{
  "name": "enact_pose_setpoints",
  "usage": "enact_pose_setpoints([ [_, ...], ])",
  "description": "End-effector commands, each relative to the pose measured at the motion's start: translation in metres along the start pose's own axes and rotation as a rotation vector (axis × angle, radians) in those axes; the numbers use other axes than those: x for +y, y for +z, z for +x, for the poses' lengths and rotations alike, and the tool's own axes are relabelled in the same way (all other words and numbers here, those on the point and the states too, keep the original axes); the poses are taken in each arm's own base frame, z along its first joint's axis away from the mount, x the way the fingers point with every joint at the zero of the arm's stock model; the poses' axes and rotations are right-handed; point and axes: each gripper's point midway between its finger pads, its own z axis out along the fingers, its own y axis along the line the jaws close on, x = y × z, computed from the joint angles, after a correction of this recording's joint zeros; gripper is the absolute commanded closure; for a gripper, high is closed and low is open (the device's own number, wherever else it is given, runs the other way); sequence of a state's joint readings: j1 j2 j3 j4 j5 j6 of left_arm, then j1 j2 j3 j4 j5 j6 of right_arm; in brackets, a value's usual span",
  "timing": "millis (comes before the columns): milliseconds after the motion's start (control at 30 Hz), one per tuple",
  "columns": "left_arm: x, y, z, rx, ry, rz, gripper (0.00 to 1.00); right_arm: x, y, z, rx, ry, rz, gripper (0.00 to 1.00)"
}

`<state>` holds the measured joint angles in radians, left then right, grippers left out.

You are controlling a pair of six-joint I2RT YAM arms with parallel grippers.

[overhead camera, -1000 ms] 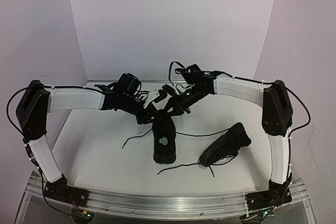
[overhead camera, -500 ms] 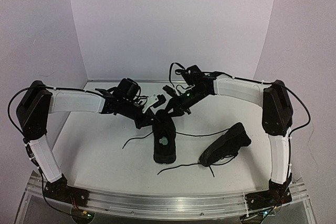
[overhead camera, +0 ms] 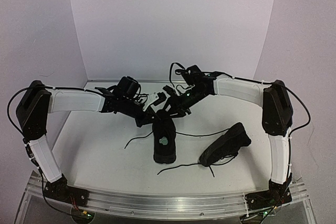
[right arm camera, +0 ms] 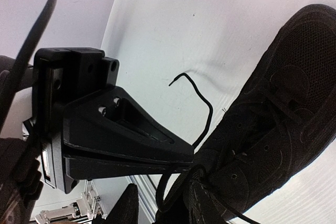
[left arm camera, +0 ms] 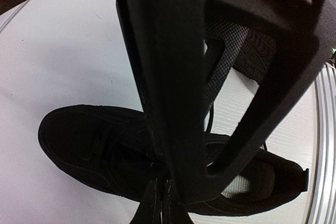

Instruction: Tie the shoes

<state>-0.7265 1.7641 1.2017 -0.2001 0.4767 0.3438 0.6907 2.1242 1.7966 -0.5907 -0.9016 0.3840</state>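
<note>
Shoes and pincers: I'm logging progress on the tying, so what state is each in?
Centre shoe: upright, untied.
Tipped shoe: on its side, laces loose.
Left pincer: shut, apparently pinching the centre shoe's lace.
Right pincer: over the centre shoe, opening unclear.

I can read no lettering, brand, number or sign in any of my views. The only label I find is the pale insole patch (overhead camera: 164, 141) inside the black low-top mesh sneaker (overhead camera: 164, 155) standing upright between my two arms. From above it is too small to make out. My left wrist camera shows that patch inside the same sneaker's heel opening, partly hidden behind my own fingers, and I can tell no print on it.
</note>
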Motion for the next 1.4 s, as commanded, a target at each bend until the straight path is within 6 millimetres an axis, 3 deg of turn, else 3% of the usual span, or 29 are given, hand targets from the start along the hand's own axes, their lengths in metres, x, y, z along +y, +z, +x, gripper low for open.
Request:
enact_pose_setpoints([
  [0, -0.002, -0.024, -0.048, -0.115, 0.067, -0.017, 1.00, 0.021, -0.014, -0.009, -0.047, -0.054, -0.011, 0.74],
  [500, -0.001, -0.028, -0.057, -0.116, 0.092, -0.019, 1.00, 0.029, -0.021, -0.013, -0.066, -0.069, -0.013, 0.86],
  [900, 0.000, -0.026, -0.057, -0.104, 0.104, -0.019, 1.00, 0.034, -0.025, -0.019, -0.082, -0.079, -0.015, 0.81],
  [1167, 0.000, -0.024, -0.055, -0.094, 0.109, -0.011, 1.00, 0.035, -0.026, -0.021, -0.088, -0.081, -0.013, 0.83],
  [1367, 0.000, -0.022, -0.055, -0.090, 0.115, -0.011, 1.00, 0.037, -0.028, -0.022, -0.096, -0.087, -0.010, 0.95],
])
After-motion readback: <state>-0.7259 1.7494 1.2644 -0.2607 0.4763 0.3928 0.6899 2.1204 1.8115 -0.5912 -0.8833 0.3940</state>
